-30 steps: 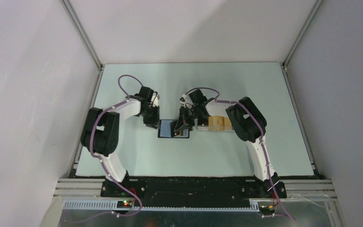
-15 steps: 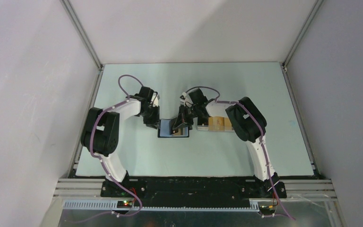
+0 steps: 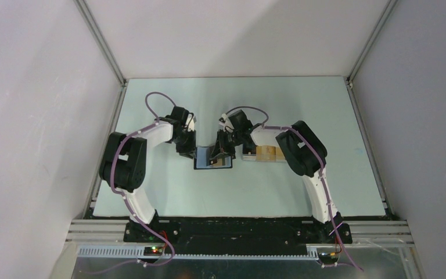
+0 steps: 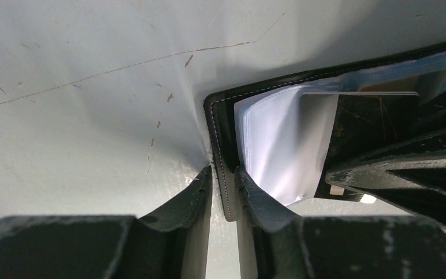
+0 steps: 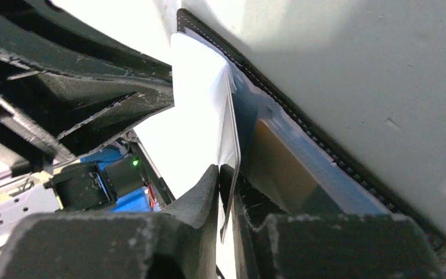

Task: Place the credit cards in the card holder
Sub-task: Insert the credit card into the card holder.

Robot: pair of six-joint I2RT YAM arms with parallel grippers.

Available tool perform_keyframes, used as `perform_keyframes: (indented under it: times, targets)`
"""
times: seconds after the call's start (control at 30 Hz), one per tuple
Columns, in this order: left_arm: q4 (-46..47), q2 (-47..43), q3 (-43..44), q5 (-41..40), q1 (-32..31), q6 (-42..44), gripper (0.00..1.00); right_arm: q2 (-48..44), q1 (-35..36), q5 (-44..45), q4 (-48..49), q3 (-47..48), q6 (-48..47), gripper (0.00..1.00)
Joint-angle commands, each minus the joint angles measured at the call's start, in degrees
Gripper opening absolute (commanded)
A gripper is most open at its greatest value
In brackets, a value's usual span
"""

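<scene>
Top external view: noted both arm bases fixed at the near edge of the desk [image 3: 168, 197]. Further in, found the card holder [image 3: 204, 158] lying open at mid-desk, blue lining up, with the left hand [image 3: 189, 154] at its left edge and the right hand [image 3: 219, 156] over its middle. Just right of the holder, noted a pale tray [image 3: 248, 156] carrying orange-yellow credit cards [image 3: 265, 152], partly hidden under the right arm.

Left wrist view: confirmed the left hand [image 4: 223, 177] clamped on the black stitched cover edge of the card holder, cover pinched between both fingers. Beyond, recorded a fan of clear sleeves [image 4: 279, 145], then a dark-faced credit card [image 4: 371, 122] lodged part-way among them, with the right hand's fingers [image 4: 395, 168] across it.

Right wrist view: found the right hand [image 5: 225, 174] nearly together, fingers on either side of that thin card seen edge-on; cannot tell whether pressing it. Beyond, noted an orange-brown card [image 5: 284, 163] seated in a blue-lined pocket.
</scene>
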Motion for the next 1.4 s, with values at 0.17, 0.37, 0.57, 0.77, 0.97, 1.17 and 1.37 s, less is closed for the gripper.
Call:
perform_keyframes:
  times: [0.17, 0.37, 0.57, 0.77, 0.97, 1.17, 1.37]
  targets:
    - [-1.31, -1.24, 0.37, 0.50, -0.87, -0.25, 0.27, -4.32, 1.76, 10.73, -8.73, 0.02, -3.24, 0.50]
    - [-1.28, -1.00, 0.49, 0.48, -0.93, -0.16, 0.27, -5.26, 1.73, 13.84, -16.85, 4.03, -5.76, 0.64]
    - [-1.41, -1.07, 0.73, 0.55, -0.86, -0.19, 0.27, -4.08, 2.34, 16.45, -24.57, 9.03, -7.69, 0.70]
    - [-1.43, -1.31, 0.99, 1.64, -0.89, -0.51, 0.27, -4.17, 2.80, 19.31, -28.94, 11.82, -9.88, 0.75]
    - [-0.97, -1.74, 1.90, 2.88, -0.66, -1.86, 0.32, -4.36, 3.03, 21.33, -31.76, 13.12, -11.21, 0.79]
    - [-0.14, -2.47, 1.22, 2.97, 0.66, -3.64, 0.35, -2.62, 2.69, 19.92, -31.89, 14.13, -11.16, 0.77]
    - [-0.14, -2.23, 1.11, 3.17, 0.98, -3.79, 0.35, -3.02, 2.41, 24.72, -35.37, 15.59, -12.55, 0.74]
